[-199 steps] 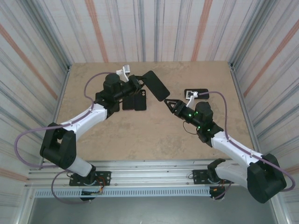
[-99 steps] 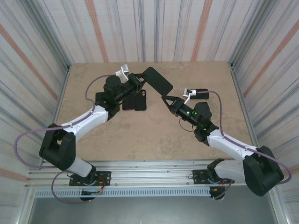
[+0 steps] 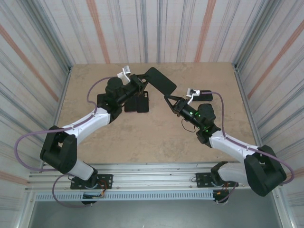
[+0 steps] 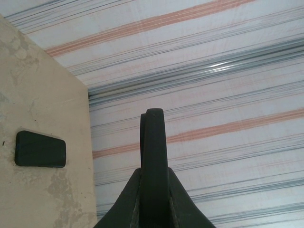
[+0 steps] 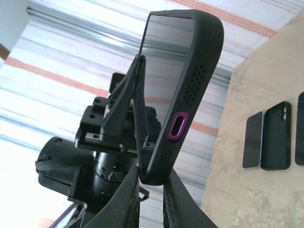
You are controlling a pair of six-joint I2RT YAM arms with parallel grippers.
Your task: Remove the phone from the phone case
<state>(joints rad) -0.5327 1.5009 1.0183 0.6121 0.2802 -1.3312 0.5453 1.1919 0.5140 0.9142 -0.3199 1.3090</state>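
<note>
A black phone case (image 3: pixel 160 81) with the phone in it is held up above the back of the table. My left gripper (image 3: pixel 142 81) is shut on its left end. In the left wrist view the cased phone (image 4: pixel 153 142) stands edge-on between the fingers of my left gripper (image 4: pixel 153 173). My right gripper (image 3: pixel 167 99) is shut on the case's lower right corner. In the right wrist view the case (image 5: pixel 190 80) shows a purple-ringed port, its screen faces left, and my right gripper (image 5: pixel 153 170) pinches its bottom corner.
Under the raised phone a black empty case (image 3: pixel 142 103) lies flat on the table beside a dark slab (image 3: pixel 130 104). The right wrist view shows them as a case (image 5: pixel 275 135) and a grey phone (image 5: pixel 252 140). Another black phone (image 3: pixel 200 95) lies at the back right.
My right gripper has moved up and left to the case's lower corner and closed on it. The left arm has lifted the cased phone slightly toward the back.
</note>
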